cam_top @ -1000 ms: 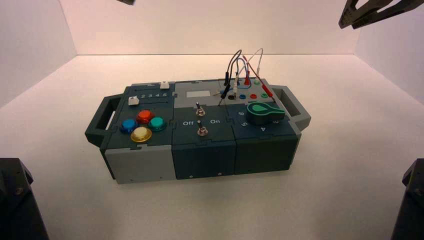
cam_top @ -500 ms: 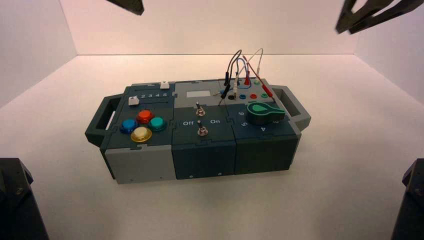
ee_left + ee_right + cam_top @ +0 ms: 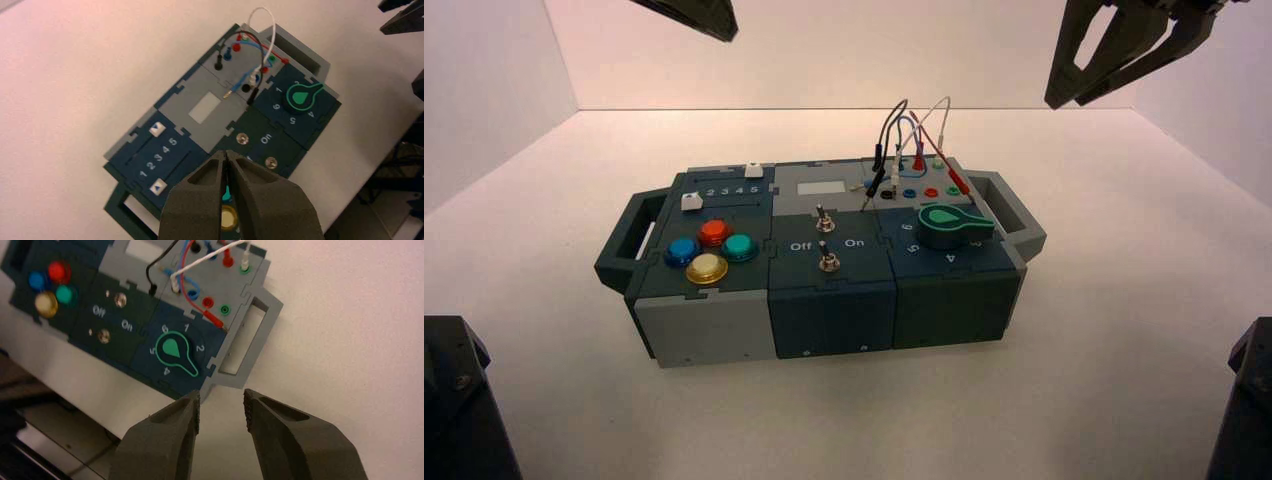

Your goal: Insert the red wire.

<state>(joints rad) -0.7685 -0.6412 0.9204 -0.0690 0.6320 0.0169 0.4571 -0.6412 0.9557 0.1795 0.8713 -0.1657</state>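
Note:
The red wire's loose dark-red plug point(image 3: 957, 181) point(image 3: 212, 318) lies on the grey socket panel point(image 3: 894, 178) at the box's back right, beside the right handle. It is small and far off in the left wrist view point(image 3: 284, 60). An empty red socket point(image 3: 207, 302) sits close to it. My right gripper point(image 3: 1069, 100) point(image 3: 222, 407) hangs high above and right of the box, open, with nothing between its fingers. High at the back left, over the box's left half, my left gripper point(image 3: 722, 32) point(image 3: 226, 152) is shut and empty.
Black, blue and white leads arch over the socket panel, and the black plug point(image 3: 874, 185) hangs loose. In front of the panel is a green knob point(image 3: 949, 225). Two toggle switches point(image 3: 825, 222) stand mid-box, coloured buttons point(image 3: 709, 250) at the left, handles point(image 3: 1024, 215) at both ends.
Both grippers have come down into the high view from the top edge. The right gripper's fingers have spread wider. The box and wires have not moved.

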